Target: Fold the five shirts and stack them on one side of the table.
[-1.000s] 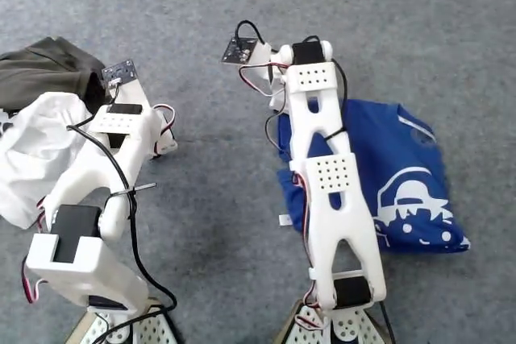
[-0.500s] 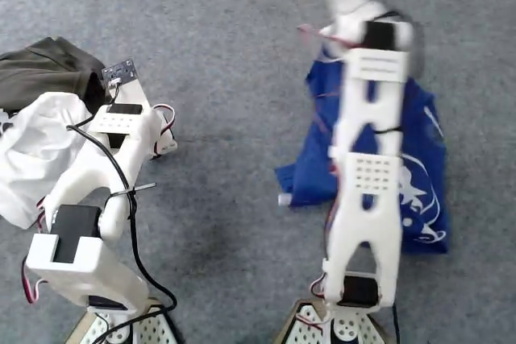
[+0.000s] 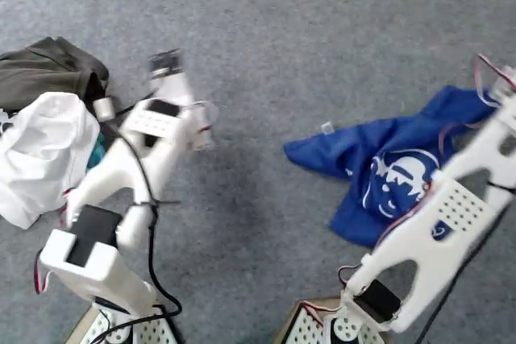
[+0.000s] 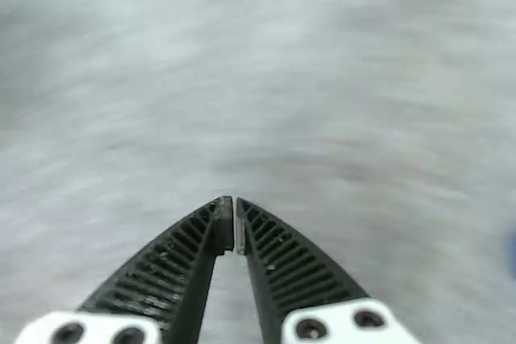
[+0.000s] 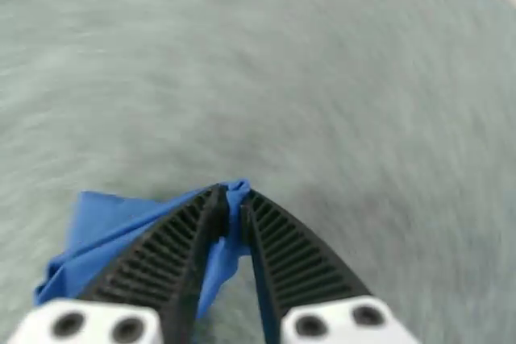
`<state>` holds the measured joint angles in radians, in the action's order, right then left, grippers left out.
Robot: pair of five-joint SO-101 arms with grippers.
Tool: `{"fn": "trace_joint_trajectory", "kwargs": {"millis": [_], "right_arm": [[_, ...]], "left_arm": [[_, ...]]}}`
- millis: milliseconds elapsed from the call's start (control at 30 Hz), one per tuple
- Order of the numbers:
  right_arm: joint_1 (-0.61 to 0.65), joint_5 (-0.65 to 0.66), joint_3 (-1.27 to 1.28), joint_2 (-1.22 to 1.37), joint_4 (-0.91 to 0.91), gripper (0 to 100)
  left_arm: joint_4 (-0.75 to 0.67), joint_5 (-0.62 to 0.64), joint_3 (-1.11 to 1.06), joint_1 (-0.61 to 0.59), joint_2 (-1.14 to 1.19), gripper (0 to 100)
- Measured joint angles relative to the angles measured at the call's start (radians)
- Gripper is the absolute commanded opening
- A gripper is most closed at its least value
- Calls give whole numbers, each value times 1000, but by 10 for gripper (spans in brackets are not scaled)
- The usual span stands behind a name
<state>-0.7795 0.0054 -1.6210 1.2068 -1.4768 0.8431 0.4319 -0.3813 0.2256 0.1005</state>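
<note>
While right tool (image 5: 232, 201) pinches blue shirt (image 3: 379, 163) edge, left tool (image 4: 234, 213) closed, empty, above grey table (image 3: 266, 54).

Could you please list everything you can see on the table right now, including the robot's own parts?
blue shirt: one, blue with a white print, right half of the table, lying crumpled, one corner pinched.
white shirt: one, white, bunched at the left edge.
dark shirt: one, dark olive-grey, far left, behind and touching the white shirt.
teal cloth: one sliver, teal, between the white shirt and the left arm; what it is cannot be told.
white tag: one, small, white, at the blue shirt's far edge.
table cover: one, grey, felt-like, under everything.
left gripper: one, black fingers, shut and empty, over bare cover.
right gripper: one, black fingers, shut on the blue shirt's corner.
</note>
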Motion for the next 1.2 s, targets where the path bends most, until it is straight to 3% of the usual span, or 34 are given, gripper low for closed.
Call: {"fn": "trace_joint_trajectory", "kwargs": {"millis": [133,367,667,933,1200], "right_arm": [[-40,-129,0,114,-3,14],[-26,-140,0,167,8,14],[-6,-103,0,178,18,14],[-6,-94,0,178,21,14],[-6,-78,0,178,34,14]], "left_arm": [[0,49,146,135,18,152],[72,112,443,227,238,188],[462,-235,941,330,528,184],[603,-448,1241,354,738,184],[649,-512,1384,354,919,184]]}}
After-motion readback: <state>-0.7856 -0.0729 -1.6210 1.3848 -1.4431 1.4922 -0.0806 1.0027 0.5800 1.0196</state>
